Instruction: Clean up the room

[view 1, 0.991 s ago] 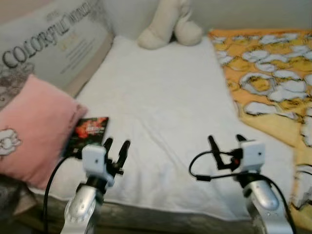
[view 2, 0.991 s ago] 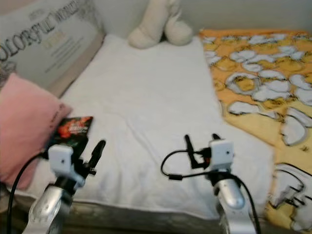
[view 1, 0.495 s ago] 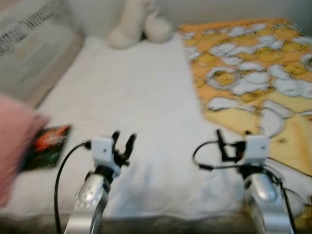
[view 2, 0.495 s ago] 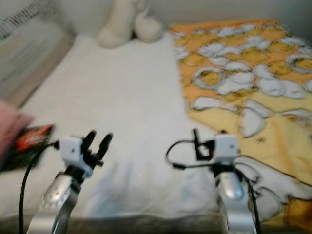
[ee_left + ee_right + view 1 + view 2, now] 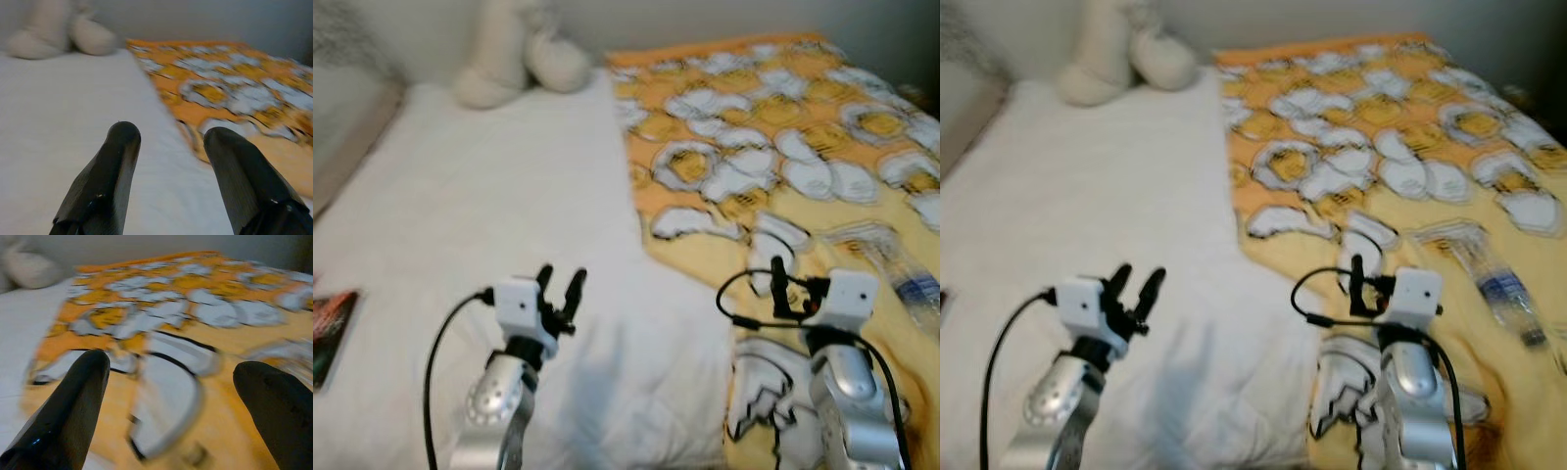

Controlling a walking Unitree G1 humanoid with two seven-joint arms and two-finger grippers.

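Evidently the item to clear is the plastic bottle (image 5: 1496, 282), lying flat on the orange patterned blanket (image 5: 1410, 127), out toward the robot's right. Its long axis runs diagonally: one end up and inward, the other end down toward the right edge; blur hides which end has the cap. It lies right of and slightly beyond the right gripper (image 5: 1378, 276), near it but not touching, so the right arm is clearly nearer. Right gripper fingers spread wide in its wrist view, holding nothing. Left gripper (image 5: 558, 284) hovers over the white sheet (image 5: 480, 215), well apart from the bottle, fingers parted, empty. Plush toy (image 5: 514, 54) sits at the bed's far end.
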